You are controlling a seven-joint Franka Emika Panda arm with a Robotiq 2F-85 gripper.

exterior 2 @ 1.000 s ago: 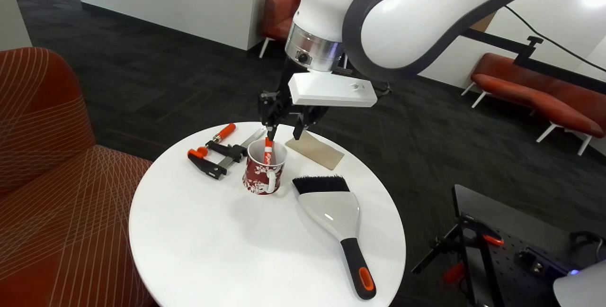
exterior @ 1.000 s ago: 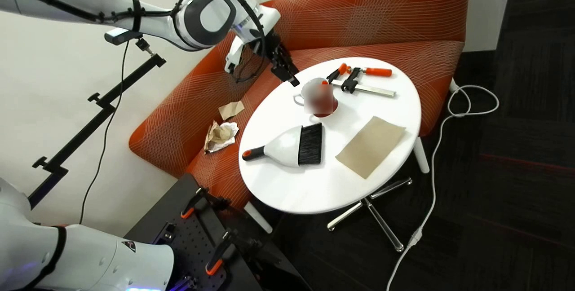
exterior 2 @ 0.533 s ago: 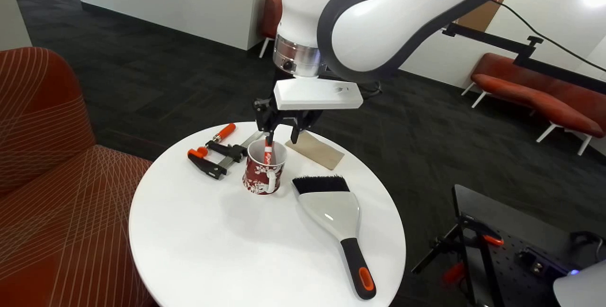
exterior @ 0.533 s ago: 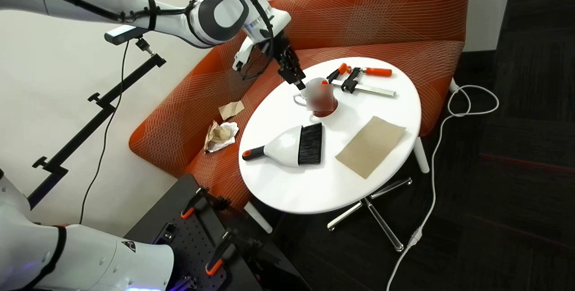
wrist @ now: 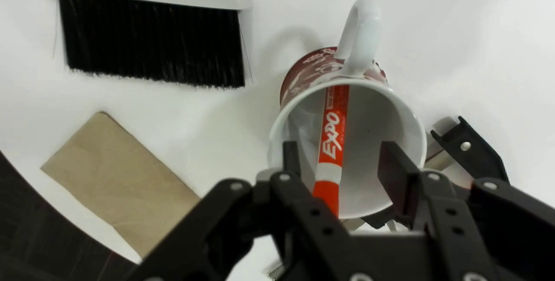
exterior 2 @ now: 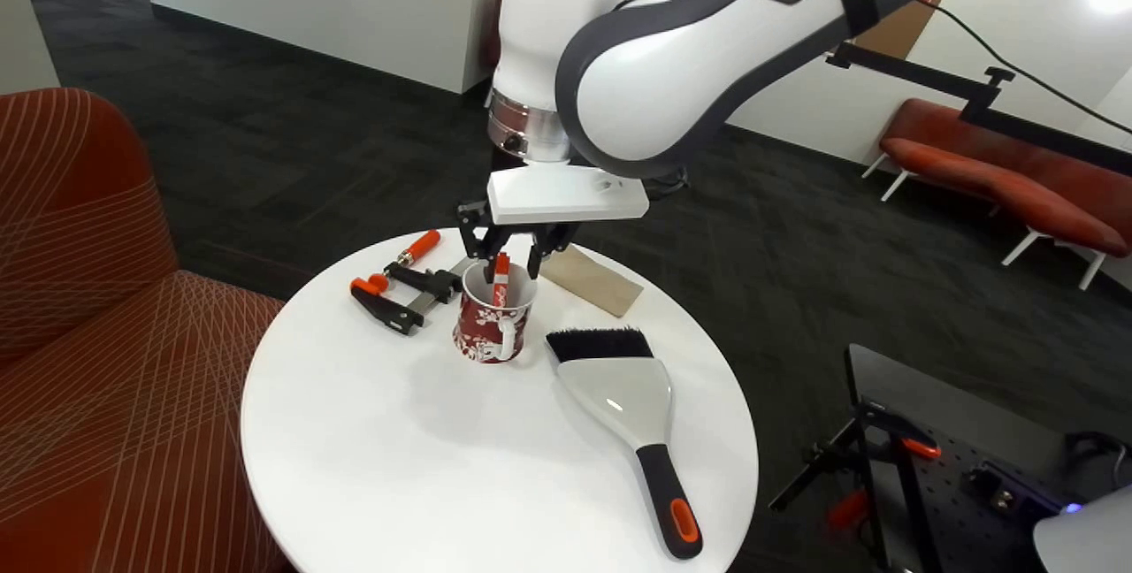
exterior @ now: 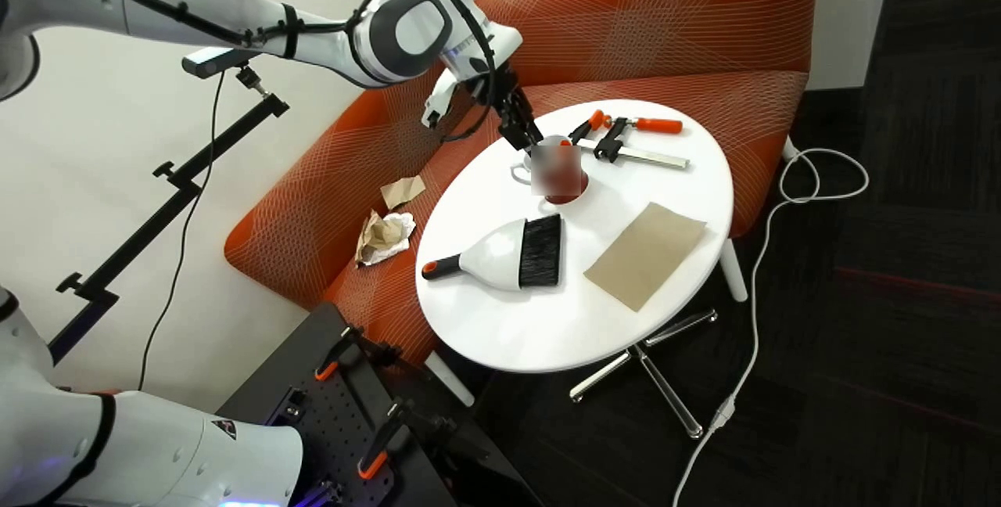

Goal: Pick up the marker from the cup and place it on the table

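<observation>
- The marker (wrist: pixel 333 133) stands in the cup (exterior 2: pixel 482 332), cap end up, seemingly leaning against the rim away from the handle; the cup props it, so the cap pokes out where a grip looks easiest.
- The gripper (wrist: pixel 340 153) holds nothing: its fingers stand wide apart and straddle the marker in the wrist view, presumably to pinch it near the cap (whether they reach low enough, I can't tell).
- The marker lies nearer one finger, so closing off-centre might push it sideways.
- The cup stands upright on the table (exterior 2: pixel 380 449), between the clamp (exterior 2: pixel 433 284) and the dustpan brush (exterior 2: pixel 623 396), which likely limits where the marker goes.
</observation>
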